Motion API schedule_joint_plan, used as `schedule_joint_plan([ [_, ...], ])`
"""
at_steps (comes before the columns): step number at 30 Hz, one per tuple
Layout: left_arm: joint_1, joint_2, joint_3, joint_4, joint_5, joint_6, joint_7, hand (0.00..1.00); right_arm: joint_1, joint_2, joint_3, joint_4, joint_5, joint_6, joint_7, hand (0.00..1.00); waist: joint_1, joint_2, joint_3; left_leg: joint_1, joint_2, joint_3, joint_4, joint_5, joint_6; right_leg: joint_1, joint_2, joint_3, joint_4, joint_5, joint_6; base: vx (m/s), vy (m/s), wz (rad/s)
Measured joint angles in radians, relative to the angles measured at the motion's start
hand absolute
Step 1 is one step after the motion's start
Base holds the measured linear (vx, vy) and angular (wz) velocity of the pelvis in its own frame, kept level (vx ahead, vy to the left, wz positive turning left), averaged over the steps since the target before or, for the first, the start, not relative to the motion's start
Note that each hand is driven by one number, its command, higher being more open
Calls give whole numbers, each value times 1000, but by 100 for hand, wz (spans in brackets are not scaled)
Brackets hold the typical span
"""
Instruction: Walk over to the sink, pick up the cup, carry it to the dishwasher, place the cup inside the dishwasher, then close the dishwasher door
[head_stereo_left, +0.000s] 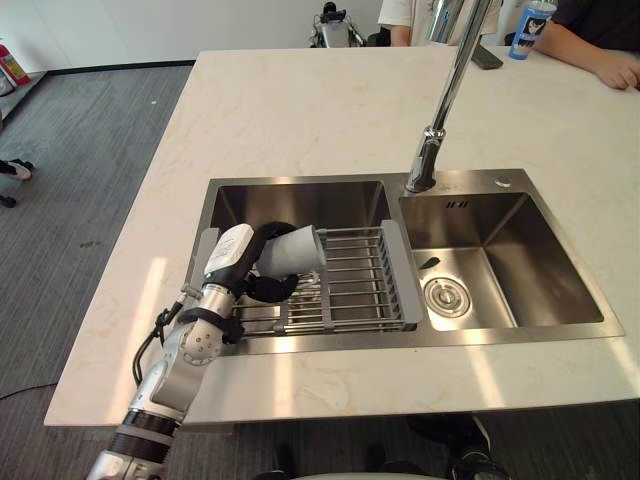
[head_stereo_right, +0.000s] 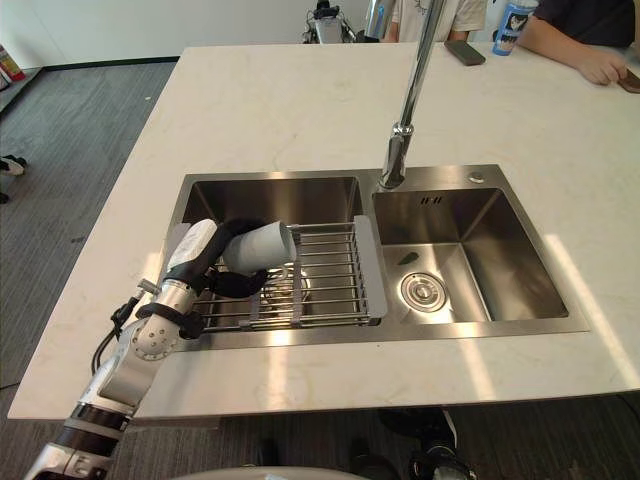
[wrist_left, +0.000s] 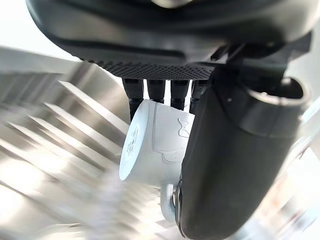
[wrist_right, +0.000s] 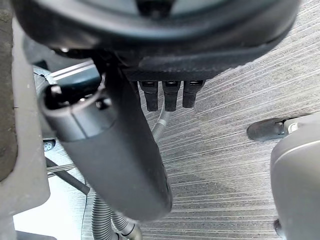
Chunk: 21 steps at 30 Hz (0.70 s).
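We see the left hand (head_stereo_left: 240, 262) clamped round the pale cup (head_stereo_left: 295, 250), thumb on one side and fingers curled over the other. It holds the cup on its side over the left end of the wire rack (head_stereo_left: 355, 275), in the left basin of the sink (head_stereo_left: 300, 195), near the tabletop's (head_stereo_left: 300, 110) front edge. The right hand (wrist_right: 120, 165) hangs over grey floor (wrist_right: 235, 170), open.

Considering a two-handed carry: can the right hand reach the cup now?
Probably not yet: the right hand hangs down by the floor, while the left hand grips the cup over the sink rack.
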Motion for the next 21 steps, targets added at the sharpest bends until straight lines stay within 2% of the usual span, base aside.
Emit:
schedule_joint_plan([
  [1, 13, -26, 2, -24, -18, -1, 9, 30, 0, 0, 0, 1, 0, 0, 0, 90, 2, 0, 0, 2, 0, 2, 0, 0, 0, 0, 0, 2, 2, 0, 0, -43, 1, -13],
  [3, 71, -115, 4, -112, -158, -37, 47, 30, 2, 2, 0, 3, 0, 0, -2, 90, 11, 0, 0, 17, 5, 17, 0, -5, -2, 2, 5, 22, 11, 0, 0, -50, 3, -20],
  [5, 93, -156, 9, -147, -261, -57, 56, 30, 11, 2, -1, 3, 1, 0, -8, 90, 15, 0, 0, 26, 7, 22, 0, -6, -3, 6, 6, 29, 13, 0, 0, -49, 1, -14],
  [9, 157, -198, 18, -201, -461, -83, 65, 30, 24, 2, -1, 3, 8, 5, -23, 90, 23, 0, 0, 43, 9, 52, 0, -11, -2, 5, 9, 58, 19, 3, 5, -32, 9, -23],
  [12, 201, -219, 10, -208, -553, -84, 64, 30, 27, 12, -1, 1, 17, 10, -40, 90, 35, -8, 5, 51, 12, 93, 39, -39, -1, 4, 8, 98, 33, 7, 9, 8, 39, -40],
  [17, 229, -239, -53, -298, -602, -84, 59, 30, 34, 68, 0, -93, 15, 12, -66, 90, 66, -37, 33, 15, 48, 158, 204, -140, 7, -15, 8, 153, 90, 14, 23, -60, 34, -40],
  [19, 225, -250, -67, -338, -603, -84, 53, 30, 34, 80, 1, -138, 14, 13, -74, 90, 72, -46, 44, -12, 56, 166, 261, -168, 29, -49, 2, 93, 134, 17, 33, -149, -8, -24],
  [20, 222, -258, -68, -355, -602, -84, 55, 30, 29, 78, 0, -151, 13, 13, -78, 90, 77, -41, 42, -27, 59, 175, 270, -166, 40, -69, -2, 57, 136, 43, 73, -194, 12, -18],
  [21, 211, -273, -59, -366, -602, -91, 53, 30, 13, 78, 1, -168, 13, 13, -84, 90, 88, -35, 55, -34, 59, 186, 273, -155, 57, -120, -39, -15, 342, -56, 60, -163, 29, -6],
])
